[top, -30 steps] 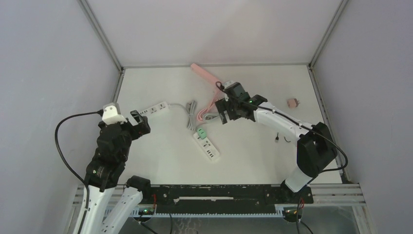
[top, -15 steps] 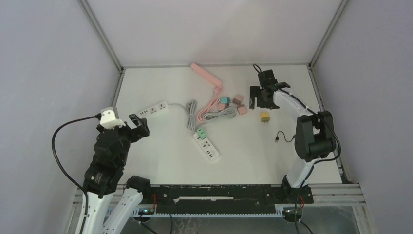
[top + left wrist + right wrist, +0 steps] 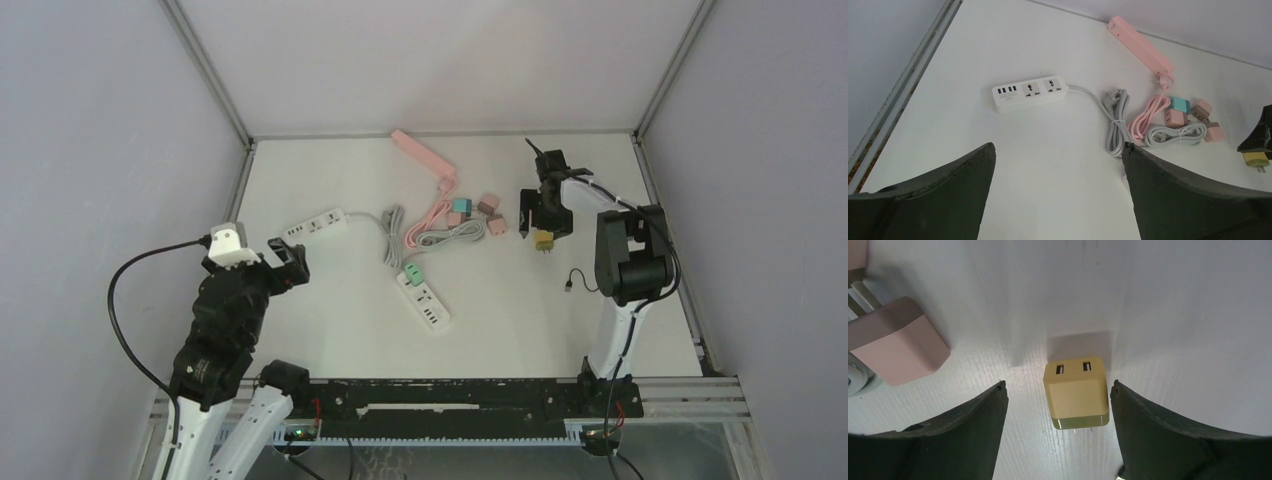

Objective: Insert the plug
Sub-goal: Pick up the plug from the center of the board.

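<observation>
A yellow plug (image 3: 543, 240) lies flat on the white table at the back right, prongs toward the near edge. My right gripper (image 3: 541, 218) is open and hangs just over it; in the right wrist view the plug (image 3: 1077, 393) lies between the spread fingers of the gripper (image 3: 1058, 390), nearer the right one, not gripped. My left gripper (image 3: 286, 258) is open and empty at the left, its fingers wide apart in the left wrist view (image 3: 1059, 147). A white power strip (image 3: 315, 224) (image 3: 1030, 92) lies ahead of it.
A second white strip (image 3: 425, 299) with a green plug in it lies mid-table. A pink strip (image 3: 425, 155) lies at the back, with coiled grey and pink cords (image 3: 430, 232). Teal (image 3: 461, 205), brown (image 3: 489, 207) and pink (image 3: 497, 227) plugs lie by them. A black cable (image 3: 575, 282) lies at the right.
My right gripper swung from over the cords to the back right, then settled over the yellow plug. My left arm stayed about where it was.
</observation>
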Available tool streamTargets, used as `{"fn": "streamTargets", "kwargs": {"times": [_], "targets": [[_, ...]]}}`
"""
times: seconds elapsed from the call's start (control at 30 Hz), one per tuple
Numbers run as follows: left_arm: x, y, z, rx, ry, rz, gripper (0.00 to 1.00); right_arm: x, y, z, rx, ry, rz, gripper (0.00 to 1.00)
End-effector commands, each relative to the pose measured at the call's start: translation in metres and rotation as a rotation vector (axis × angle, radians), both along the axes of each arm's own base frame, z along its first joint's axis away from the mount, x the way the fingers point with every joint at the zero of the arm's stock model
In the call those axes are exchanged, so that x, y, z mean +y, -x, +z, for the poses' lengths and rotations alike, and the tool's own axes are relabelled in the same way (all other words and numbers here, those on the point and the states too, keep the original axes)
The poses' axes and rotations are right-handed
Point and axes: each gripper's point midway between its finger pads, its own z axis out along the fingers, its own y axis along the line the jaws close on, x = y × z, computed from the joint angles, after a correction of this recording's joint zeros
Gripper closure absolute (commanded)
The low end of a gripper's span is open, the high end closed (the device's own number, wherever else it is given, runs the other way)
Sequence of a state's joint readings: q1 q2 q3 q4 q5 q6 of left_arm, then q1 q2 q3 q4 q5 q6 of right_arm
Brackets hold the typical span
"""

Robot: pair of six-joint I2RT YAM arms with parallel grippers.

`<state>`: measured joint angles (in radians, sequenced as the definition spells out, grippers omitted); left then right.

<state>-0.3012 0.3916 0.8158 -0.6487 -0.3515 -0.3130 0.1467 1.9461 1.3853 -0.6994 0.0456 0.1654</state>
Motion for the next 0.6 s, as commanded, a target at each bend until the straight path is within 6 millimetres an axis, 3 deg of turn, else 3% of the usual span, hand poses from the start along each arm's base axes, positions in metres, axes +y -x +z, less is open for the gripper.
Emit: {"fn": "streamTargets", "kwargs": {"times": [0.0, 0.57], "targets": [[-0.006, -0.003, 0.004, -0.03, -0.008, -0.037, 0.0, 0.001, -0.012, 0.01, -0.025, -0.021, 0.008, 0.2], [-0.014, -0.003, 0.005, -0.037, -0.001, -0.079, 0.0, -0.005, -0.007, -0.004, 0.026, 0.025, 0.007, 0.36]]}}
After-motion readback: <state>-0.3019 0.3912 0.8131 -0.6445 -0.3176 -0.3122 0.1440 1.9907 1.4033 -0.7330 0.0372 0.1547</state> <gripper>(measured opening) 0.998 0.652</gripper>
